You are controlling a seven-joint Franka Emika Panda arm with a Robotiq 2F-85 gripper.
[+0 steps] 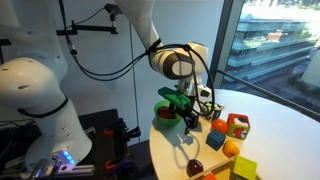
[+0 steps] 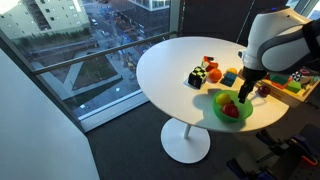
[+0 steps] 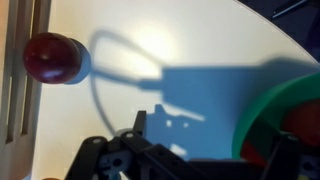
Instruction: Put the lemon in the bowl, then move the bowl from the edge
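Note:
The bright-green bowl [image 1: 165,121] sits near the table's edge, also in the other exterior view [image 2: 231,107]. In the wrist view its rim [image 3: 252,122] curves in at the right. A red thing lies inside it. The lemon shows clearly in the bowl in the second exterior view. My gripper [image 1: 189,111] hangs low just beside the bowl, also seen in an exterior view [image 2: 249,91]. In the wrist view its fingers [image 3: 212,140] stand wide apart, open, with the bowl's rim by the right one.
A dark red round piece [image 3: 52,57] lies on the white table [image 2: 170,62] past the bowl. Toy pieces stand nearby: a red block [image 1: 237,124], an orange ball [image 1: 230,147], a yellow-green cube [image 1: 243,168], a blue block [image 1: 215,139]. Windows lie beyond.

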